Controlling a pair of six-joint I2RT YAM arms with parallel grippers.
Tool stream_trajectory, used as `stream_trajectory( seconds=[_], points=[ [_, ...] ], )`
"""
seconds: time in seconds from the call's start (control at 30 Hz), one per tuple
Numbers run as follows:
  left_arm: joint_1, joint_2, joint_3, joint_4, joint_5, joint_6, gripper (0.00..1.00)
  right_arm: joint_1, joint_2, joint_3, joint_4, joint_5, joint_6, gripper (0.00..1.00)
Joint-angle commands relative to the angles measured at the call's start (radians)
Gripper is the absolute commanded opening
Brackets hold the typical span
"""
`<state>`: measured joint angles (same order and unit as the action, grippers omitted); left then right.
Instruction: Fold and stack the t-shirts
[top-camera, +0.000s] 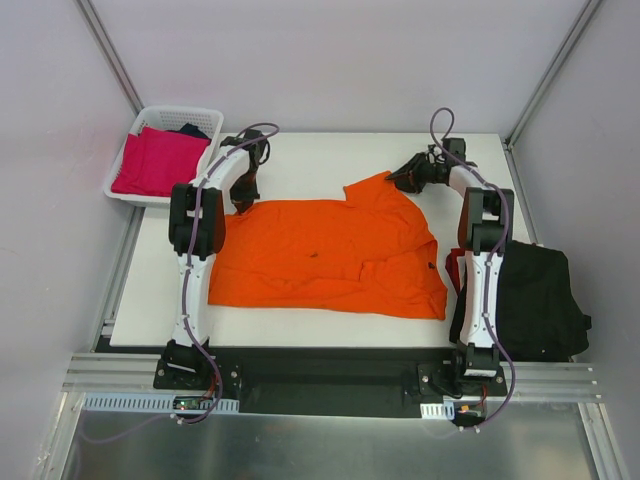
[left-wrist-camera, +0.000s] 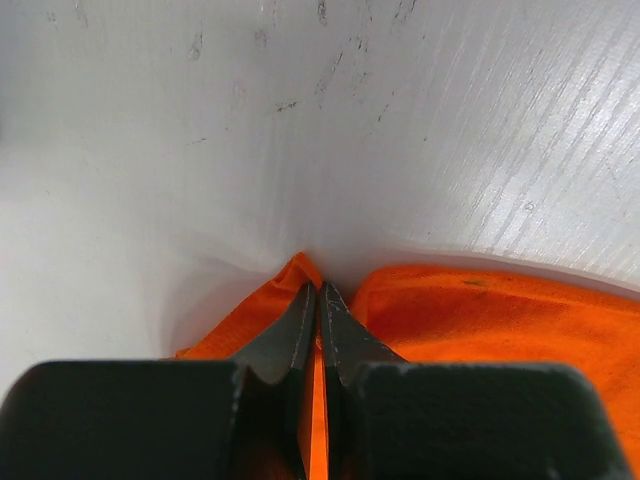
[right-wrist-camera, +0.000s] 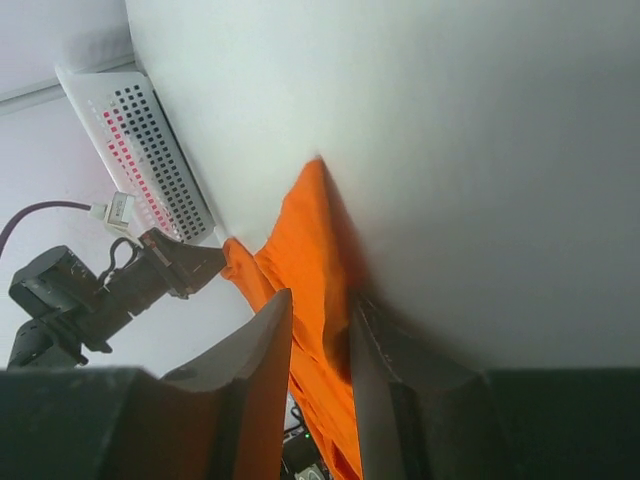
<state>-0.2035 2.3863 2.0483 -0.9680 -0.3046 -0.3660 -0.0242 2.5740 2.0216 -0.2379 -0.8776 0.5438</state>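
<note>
We are looking down on a white table (top-camera: 330, 160) where an orange t-shirt (top-camera: 320, 260) is lying spread out, rumpled along its right side. The left gripper (top-camera: 243, 203) is reaching down at the shirt's far left corner, and the right gripper (top-camera: 398, 180) is meeting a peak of cloth at its far right corner. A black t-shirt (top-camera: 540, 300) with red trim is lying heaped at the table's right edge. A magenta t-shirt (top-camera: 158, 162) is sitting in a white lattice basket (top-camera: 178, 112) beside the table's far left corner, with a dark cloth (top-camera: 192, 130) tucked behind it.
</note>
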Motion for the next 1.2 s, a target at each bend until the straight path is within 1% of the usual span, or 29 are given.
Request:
stream_trajectory(
  seconds=[0.0,0.33,0.5,0.63,1.17],
  points=[
    [-0.011,-0.039,0.007,-0.021,0.033,0.015,0.00,0.017,0.037,0.042,0.072,-0.034,0.064,0.32],
    [0.006,-0.035,-0.002,-0.023,0.070,0.015,0.00,0.015,0.078,0.083,0.089,-0.012,0.100,0.29],
    [0.018,-0.042,-0.014,-0.021,0.081,0.015,0.00,0.015,0.086,0.085,0.147,0.017,0.159,0.28],
    [0.027,-0.042,-0.019,-0.017,0.093,0.013,0.00,0.015,0.095,0.104,0.163,0.046,0.174,0.27],
    [0.042,-0.042,-0.033,-0.012,0.108,0.010,0.00,0.013,0.121,0.121,0.206,0.086,0.222,0.26]
  ],
)
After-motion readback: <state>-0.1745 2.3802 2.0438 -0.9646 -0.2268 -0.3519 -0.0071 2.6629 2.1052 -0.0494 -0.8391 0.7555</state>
